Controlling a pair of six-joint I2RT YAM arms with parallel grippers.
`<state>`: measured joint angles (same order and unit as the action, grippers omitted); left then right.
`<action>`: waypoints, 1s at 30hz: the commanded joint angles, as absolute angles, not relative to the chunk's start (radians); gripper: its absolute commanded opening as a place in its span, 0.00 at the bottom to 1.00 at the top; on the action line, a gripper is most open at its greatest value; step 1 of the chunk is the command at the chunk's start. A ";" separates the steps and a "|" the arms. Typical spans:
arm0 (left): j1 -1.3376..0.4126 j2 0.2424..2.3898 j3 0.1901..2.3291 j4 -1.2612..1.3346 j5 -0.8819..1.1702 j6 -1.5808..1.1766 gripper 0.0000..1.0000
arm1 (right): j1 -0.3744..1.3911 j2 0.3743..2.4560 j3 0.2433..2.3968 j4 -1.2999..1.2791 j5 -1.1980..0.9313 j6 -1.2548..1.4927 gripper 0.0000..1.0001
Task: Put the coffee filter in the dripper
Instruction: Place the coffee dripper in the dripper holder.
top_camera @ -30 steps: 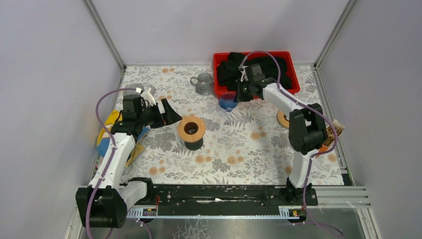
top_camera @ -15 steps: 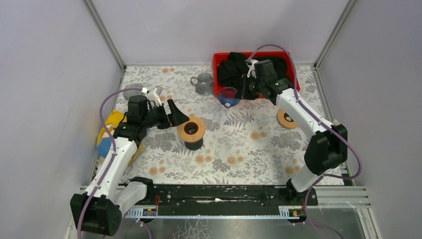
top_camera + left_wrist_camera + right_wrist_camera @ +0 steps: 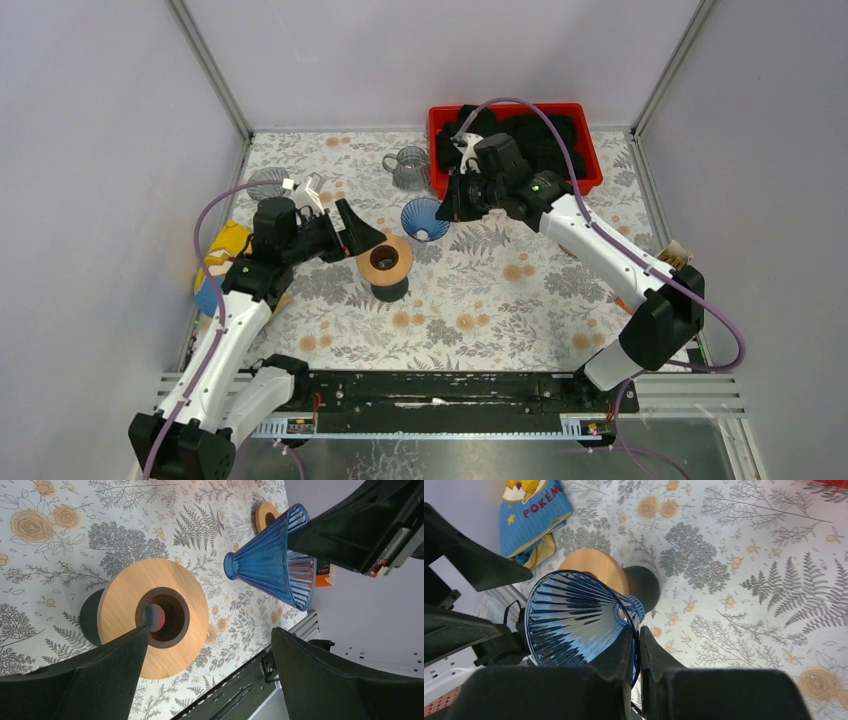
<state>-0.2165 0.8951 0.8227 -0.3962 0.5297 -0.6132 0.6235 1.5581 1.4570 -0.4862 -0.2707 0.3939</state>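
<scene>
Right claw pinches dripper, apparently airborne

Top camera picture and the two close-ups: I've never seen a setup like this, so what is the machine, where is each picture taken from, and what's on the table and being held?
Two white robot arms are bolted at the near edge of a flowered table. One picture looks down from above; the other two come from cameras on each wrist, so the black shapes at their edges are the fingers. The right gripper pinches the rim of a blue ribbed dripper, held off the table. The left gripper is open beside a wooden ring stand. Also there: a glass cup, a red bin of black cloth, and a Pokemon cloth.
</scene>
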 commanded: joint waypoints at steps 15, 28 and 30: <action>-0.221 0.813 0.919 -0.449 0.373 -0.623 0.97 | 0.770 1.651 1.659 -0.528 -0.218 0.407 0.01; -0.221 0.844 0.916 -0.510 0.376 -0.560 0.86 | 0.839 1.766 1.761 -0.560 -0.195 0.390 0.01; -0.221 0.849 0.915 -0.520 0.373 -0.552 0.83 | 0.842 1.776 1.763 -0.563 -0.193 0.391 0.02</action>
